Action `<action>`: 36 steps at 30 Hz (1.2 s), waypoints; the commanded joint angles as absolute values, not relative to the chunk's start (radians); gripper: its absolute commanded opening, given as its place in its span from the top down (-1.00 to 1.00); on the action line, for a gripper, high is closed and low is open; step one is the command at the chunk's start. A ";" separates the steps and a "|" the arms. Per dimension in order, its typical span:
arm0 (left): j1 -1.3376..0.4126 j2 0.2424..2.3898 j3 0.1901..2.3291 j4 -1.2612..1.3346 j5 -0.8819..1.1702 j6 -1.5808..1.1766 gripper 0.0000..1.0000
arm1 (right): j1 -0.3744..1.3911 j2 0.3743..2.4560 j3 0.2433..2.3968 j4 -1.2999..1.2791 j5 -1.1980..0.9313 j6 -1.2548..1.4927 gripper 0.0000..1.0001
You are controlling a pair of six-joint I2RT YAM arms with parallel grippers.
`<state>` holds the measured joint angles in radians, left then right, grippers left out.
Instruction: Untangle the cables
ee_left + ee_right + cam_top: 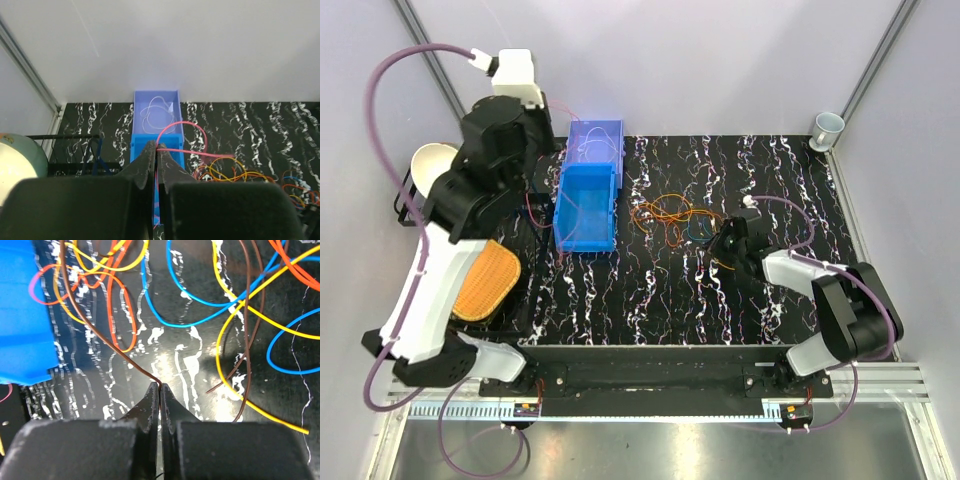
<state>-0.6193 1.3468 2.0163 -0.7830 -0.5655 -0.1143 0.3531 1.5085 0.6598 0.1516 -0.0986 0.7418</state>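
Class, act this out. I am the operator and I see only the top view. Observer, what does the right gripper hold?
Observer: The right wrist view shows the right gripper shut on the tip of a brown wire.
Operator: And the left one?
Observer: In the left wrist view, the left gripper is shut on a red wire that loops out from its tips.
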 commanded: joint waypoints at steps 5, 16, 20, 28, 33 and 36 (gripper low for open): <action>-0.476 1.426 1.996 -0.660 -0.439 -0.190 1.00 | 0.356 1.408 0.641 0.114 -0.127 0.735 1.00; -0.405 1.626 2.126 -0.638 -0.431 -0.204 1.00 | 0.356 1.391 0.630 0.114 -0.147 0.722 1.00; -0.396 1.649 2.056 -0.600 -0.459 -0.216 1.00 | 0.357 1.391 0.632 0.112 -0.156 0.718 1.00; -0.350 1.663 1.780 -0.494 -0.425 -0.294 1.00 | 0.357 1.394 0.629 0.110 -0.181 0.709 1.00; -0.281 1.721 1.723 -0.471 -0.319 -0.368 1.00 | 0.356 1.393 0.630 0.107 -0.190 0.709 1.00; -0.276 1.749 1.717 -0.471 -0.301 -0.376 1.00 | 0.357 1.388 0.630 0.104 -0.187 0.706 1.00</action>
<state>-0.2920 1.7363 1.7176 -0.5507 -0.3645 -0.3267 0.3531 1.4239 0.6331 0.1062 -0.1768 0.7250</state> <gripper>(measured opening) 0.009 0.012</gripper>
